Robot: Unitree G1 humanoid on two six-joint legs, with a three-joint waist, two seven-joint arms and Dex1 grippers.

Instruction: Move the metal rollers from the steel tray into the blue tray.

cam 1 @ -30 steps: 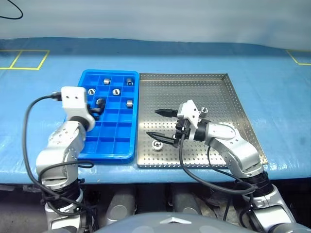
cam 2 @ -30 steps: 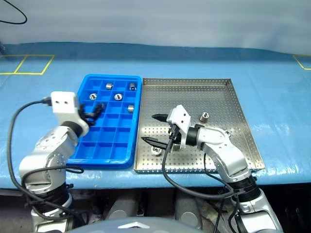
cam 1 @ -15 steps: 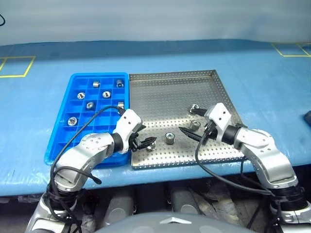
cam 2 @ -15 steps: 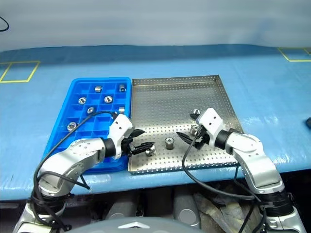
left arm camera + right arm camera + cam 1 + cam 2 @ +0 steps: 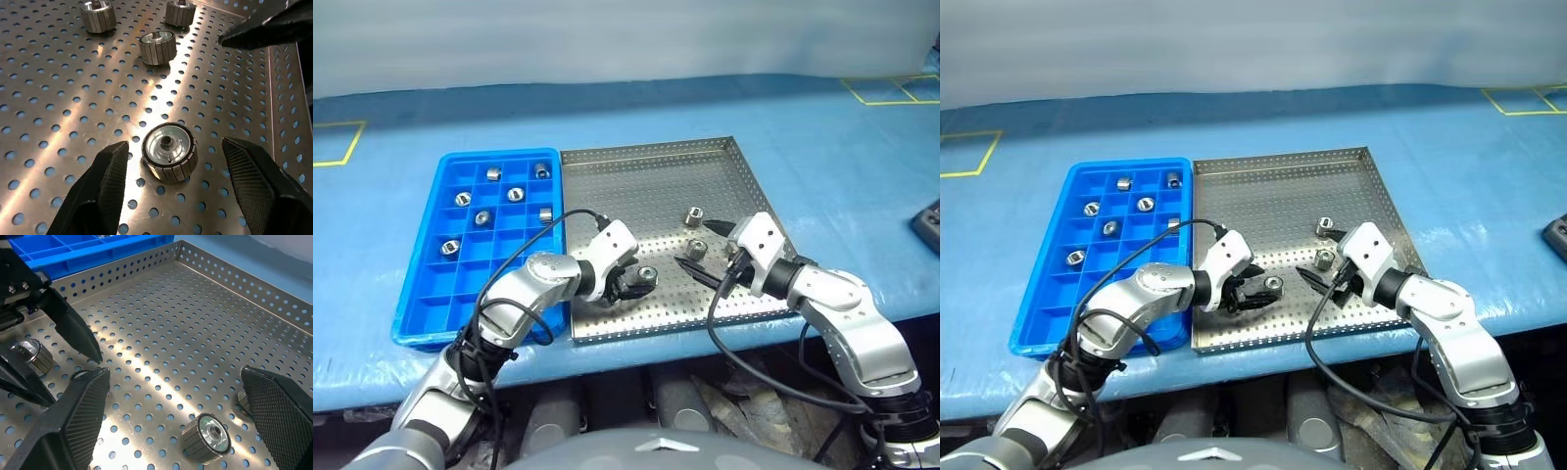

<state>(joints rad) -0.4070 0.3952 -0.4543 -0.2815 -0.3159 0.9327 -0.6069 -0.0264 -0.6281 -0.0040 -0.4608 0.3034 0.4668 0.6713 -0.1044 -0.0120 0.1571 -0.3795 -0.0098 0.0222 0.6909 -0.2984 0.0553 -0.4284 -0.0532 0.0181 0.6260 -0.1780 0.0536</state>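
The steel tray (image 5: 636, 176) lies on the table to the right of the blue tray (image 5: 421, 294). Four metal rollers rest on the steel tray's floor. My left gripper (image 5: 641, 284) is open low over the nearest roller (image 5: 169, 152), a finger (image 5: 105, 181) on each side and neither touching it. My right gripper (image 5: 702, 247) is open by the second roller (image 5: 206, 437), which stands on its end just ahead of the fingers. The third roller (image 5: 694, 215) stands a little farther back. Several rollers (image 5: 516, 194) sit in the blue tray's far compartments.
A dark object (image 5: 928, 220) lies at the table's right edge. Yellow tape marks (image 5: 333, 147) line the blue table cover. The steel tray's front rim (image 5: 636, 328) sits close to the table's front edge. Black cables hang from both wrists.
The camera view has swung. My left gripper has left the blue tray and come down around a roller in the steel tray. My right gripper has shifted right, toward the rollers there.
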